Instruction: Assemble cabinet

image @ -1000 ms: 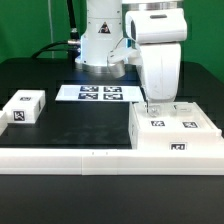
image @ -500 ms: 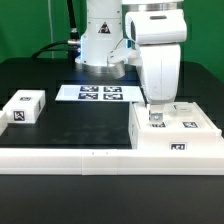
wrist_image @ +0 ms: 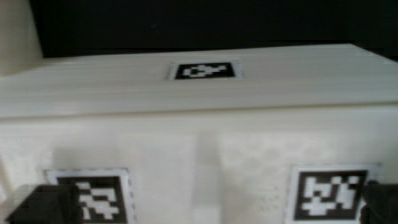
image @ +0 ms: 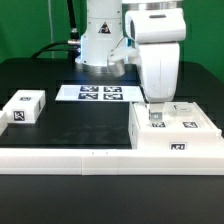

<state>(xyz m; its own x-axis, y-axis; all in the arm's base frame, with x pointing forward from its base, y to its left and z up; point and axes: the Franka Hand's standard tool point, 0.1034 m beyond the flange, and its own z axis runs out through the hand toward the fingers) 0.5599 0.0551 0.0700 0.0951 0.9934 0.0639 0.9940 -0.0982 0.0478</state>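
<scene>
The black table (image: 70, 125) spreads wide under the gripper (image: 155, 116), and a green wall (image: 25, 30) closes the room behind. The cabinet (image: 178, 140) lies directly below the gripper, which hangs low at its top face. The fingers are wide apart and hold nothing. The marker board (image: 100, 93) lies apart toward the exterior view's left, and the small white block (image: 25, 107) farther that way.

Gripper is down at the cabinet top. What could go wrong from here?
1. The gripper is at the top of the cabinet, near its edge on the exterior view's left, so an off-centre grip may tilt the box or let it slip.
2. The wrist view is blurred and filled by the cabinet, so finger alignment is hard to check.
</scene>
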